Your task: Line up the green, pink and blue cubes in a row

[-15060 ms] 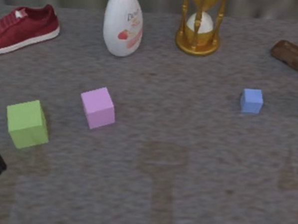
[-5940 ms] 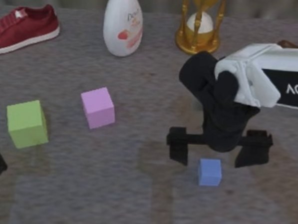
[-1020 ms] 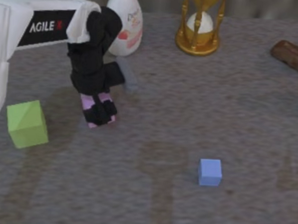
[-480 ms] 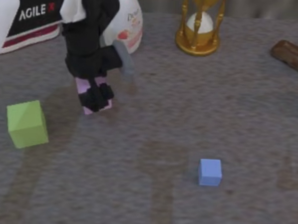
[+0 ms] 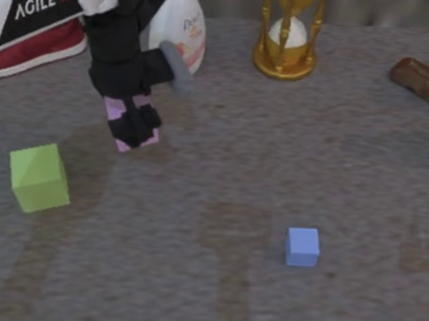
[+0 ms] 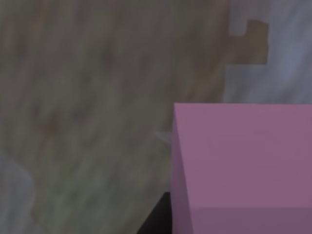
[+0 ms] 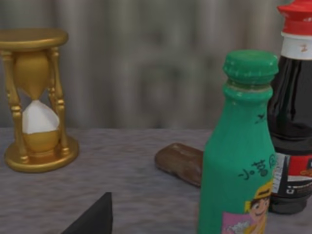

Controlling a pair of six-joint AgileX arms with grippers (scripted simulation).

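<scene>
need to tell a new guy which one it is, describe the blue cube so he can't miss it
Start from the gold hourglass at the far edge of the table and come straight toward the near edge. The blue cube sits alone there, slightly right of centre, with nothing touching it. It is much smaller than the green cube at the left and the pink cube held by the left gripper.

lime-green cube (image 5: 39, 177), pink-lilac cube (image 5: 136, 138), periwinkle-blue cube (image 5: 302, 246), grey mottled table (image 5: 221, 175)

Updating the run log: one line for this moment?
left gripper: shut on pink cube, lifted | green cube: table left | blue cube: placed | right arm: out of top view
</scene>
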